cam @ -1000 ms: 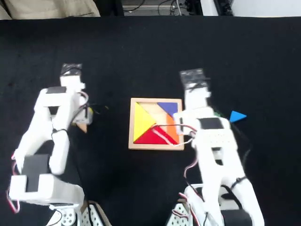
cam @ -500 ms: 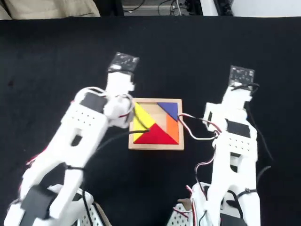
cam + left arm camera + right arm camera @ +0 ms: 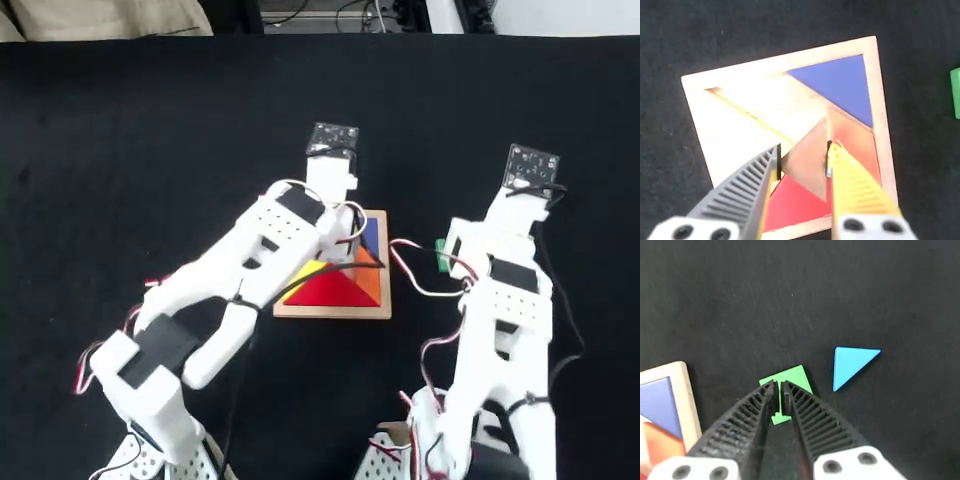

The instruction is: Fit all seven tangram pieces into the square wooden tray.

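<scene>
The square wooden tray point(image 3: 330, 312) point(image 3: 775, 60) holds a blue piece point(image 3: 840, 85), an orange piece point(image 3: 855, 150), a red piece point(image 3: 335, 288) and a yellow piece point(image 3: 305, 272). My left gripper point(image 3: 350, 245) point(image 3: 803, 150) hangs over the tray's middle, shut on a brown triangle point(image 3: 807, 167). To the right of the tray lies a green square point(image 3: 792, 377) point(image 3: 440, 255) with a light-blue triangle point(image 3: 852, 365) beside it. My right gripper point(image 3: 779, 387) is shut, its tips over the green square; whether they touch it cannot be told.
A black cloth point(image 3: 130, 130) covers the table. The right arm's body point(image 3: 500, 300) stands over the spot where the light-blue triangle lies. The tray's corner point(image 3: 690, 405) is close to the green square. Cables point(image 3: 420, 285) trail between tray and right arm.
The left arm swung from the table's left side to over the tray, carrying the brown triangle. The right arm drew back from the tray's right edge toward the green square.
</scene>
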